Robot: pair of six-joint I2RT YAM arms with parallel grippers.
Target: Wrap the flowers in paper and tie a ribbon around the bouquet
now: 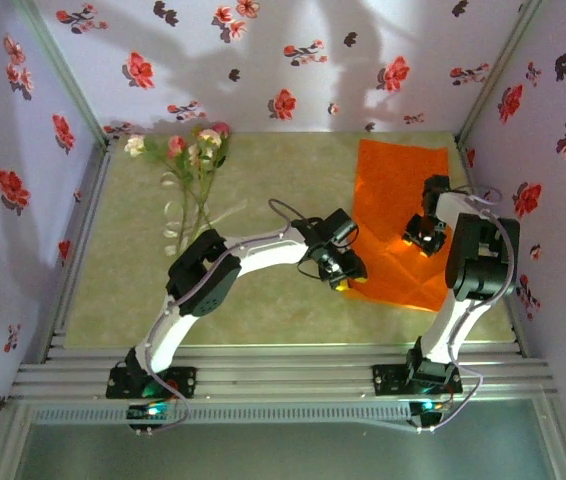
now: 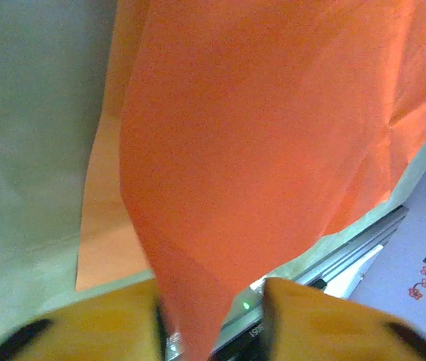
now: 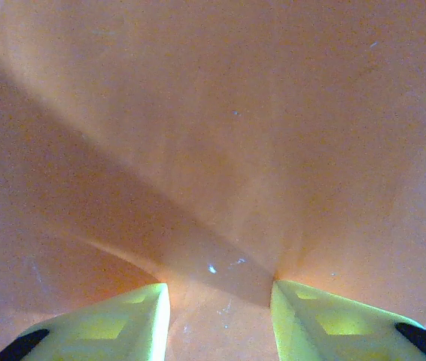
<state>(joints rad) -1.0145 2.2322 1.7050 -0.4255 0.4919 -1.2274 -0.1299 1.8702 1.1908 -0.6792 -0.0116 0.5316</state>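
Orange paper (image 1: 398,195) lies at three o'clock, with the flowers (image 1: 193,165) well apart at eleven. Its seven-o'clock corner rises inside the left gripper (image 1: 343,270), and the right gripper (image 1: 425,240) is low over its three-o'clock side; whether either is clamped cannot be told. If both hold and pull opposite ways, the thin sheet could tear or crease.

We record a left arm (image 1: 263,250) bent at the elbow and reaching right, left gripper (image 1: 346,278) held low with fingers (image 2: 100,323) parted, and a right arm (image 1: 463,290) folded forward, right gripper (image 1: 425,242) likewise parted.
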